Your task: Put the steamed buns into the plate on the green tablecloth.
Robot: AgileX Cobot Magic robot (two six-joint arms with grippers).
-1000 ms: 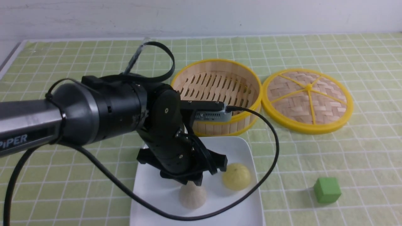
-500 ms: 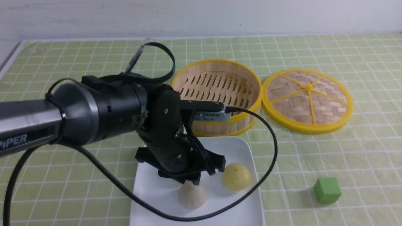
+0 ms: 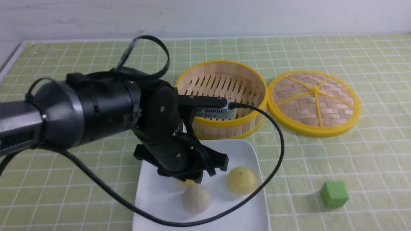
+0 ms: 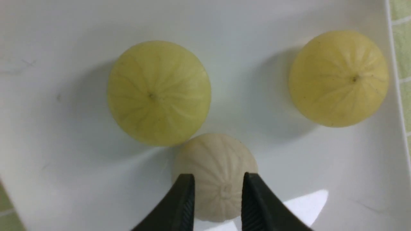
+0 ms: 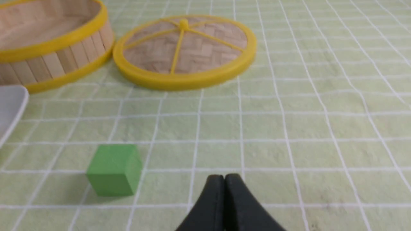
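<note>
The white square plate [image 3: 245, 150] lies on the green grid tablecloth [image 3: 321, 160]. The off-white bun [image 3: 196, 199] and a pale yellow bun [image 3: 241, 180] rest on it. In the left wrist view all three buns sit on the plate [image 4: 64, 32]: two yellow ones [image 4: 159, 93] [image 4: 338, 78] and the off-white one [image 4: 215, 160]. My left gripper [image 4: 218, 175] is open, just above the off-white bun, not clamping it. The second yellow bun is mostly hidden behind that gripper in the front view. My right gripper [image 5: 224, 178] is shut and empty, low over the cloth.
The round yellow-rimmed bamboo steamer [image 3: 224, 122] stands empty just behind the plate. Its woven lid [image 3: 314, 102] lies flat to its right. A green cube [image 3: 334, 193] sits right of the plate, close to my right gripper [image 5: 114, 169]. The left arm's cable loops over the plate's front.
My left arm has risen and drawn slightly left. The off-white bun, earlier partly under the fingers, now lies free on the plate.
</note>
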